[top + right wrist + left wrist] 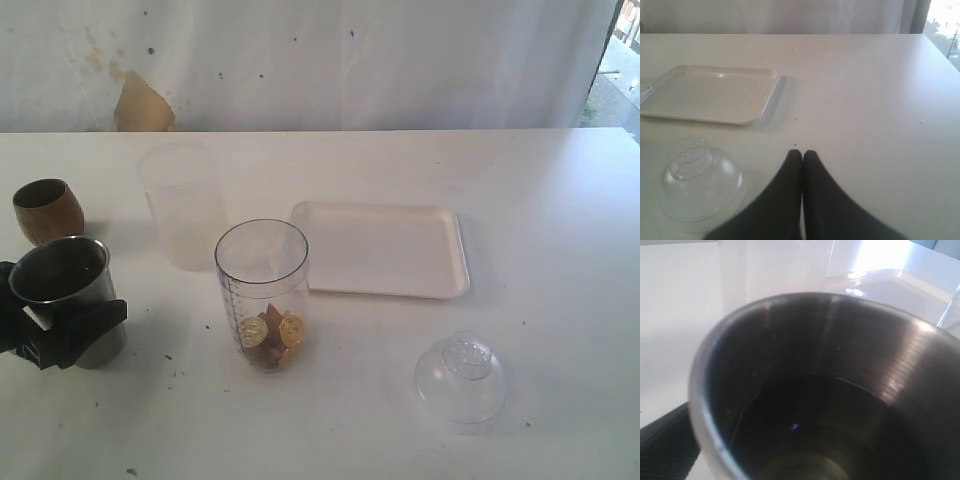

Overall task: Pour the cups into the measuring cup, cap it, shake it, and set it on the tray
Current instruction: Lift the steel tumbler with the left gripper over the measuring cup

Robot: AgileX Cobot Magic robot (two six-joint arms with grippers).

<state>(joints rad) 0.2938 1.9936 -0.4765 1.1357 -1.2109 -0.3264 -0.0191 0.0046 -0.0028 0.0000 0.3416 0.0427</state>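
Backdrop: your white table [540,200] runs back to a pale wall [400,60] with a brown stain at the far left.
Measuring cup: the measuring cup [262,290] stands upright near the middle of the table. Its long axis is vertical, its open mouth faces up, and the printed marks run down its left side. Gold pieces [268,330] lie at the bottom.
Frosted cup: the frosted cup [182,205] is upright, just beyond the measuring cup and to its left.
Tray: the tray [385,248] lies flat just to the right, a little farther back, with its long side running left to right.
Lid: a clear dome lid [460,378] sits dome up at the near right, apart from the tray.
Steel cup: the steel cup [62,275] is upright at the left edge, mouth up.
Left gripper: your left gripper [70,335] is open around the steel cup's lower body.
Brown cup: a brown cup [48,210] stands beyond the steel cup.
Left wrist view alone: you look down into the steel cup [840,340]. Its inside is dark, and you cannot tell whether it holds anything.
Right wrist view alone: you see the right gripper [802,159], which the exterior view does not show. Its tips are pressed together with nothing between them, near the lid [700,180].
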